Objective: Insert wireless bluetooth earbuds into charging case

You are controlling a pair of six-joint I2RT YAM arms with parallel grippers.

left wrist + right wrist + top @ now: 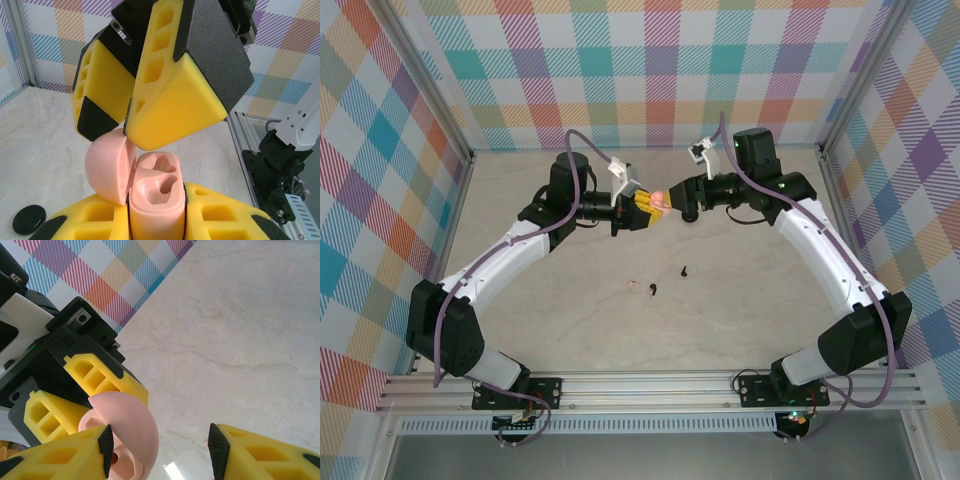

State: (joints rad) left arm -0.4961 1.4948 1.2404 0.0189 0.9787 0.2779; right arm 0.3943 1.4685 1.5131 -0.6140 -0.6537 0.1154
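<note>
The pink charging case (155, 200) is held above the table, with my left gripper (156, 217) shut on its body. Its lid (105, 167) hangs open to the left and both sockets are empty. In the top view my left gripper (642, 206) and the case (661, 200) meet my right gripper (680, 197) over the table's middle. My right gripper (160, 450) stands open, its left fingertip (106, 447) against the open lid (130, 425). Two black earbuds (685, 269) (650, 291) and a whitish earbud (632, 286) lie on the table below.
A small black disc (28, 220) lies on the marble table (235, 330) under the case. Checkered walls and aluminium posts (455, 130) close in the work area. The right arm's base (280, 160) stands by the rail.
</note>
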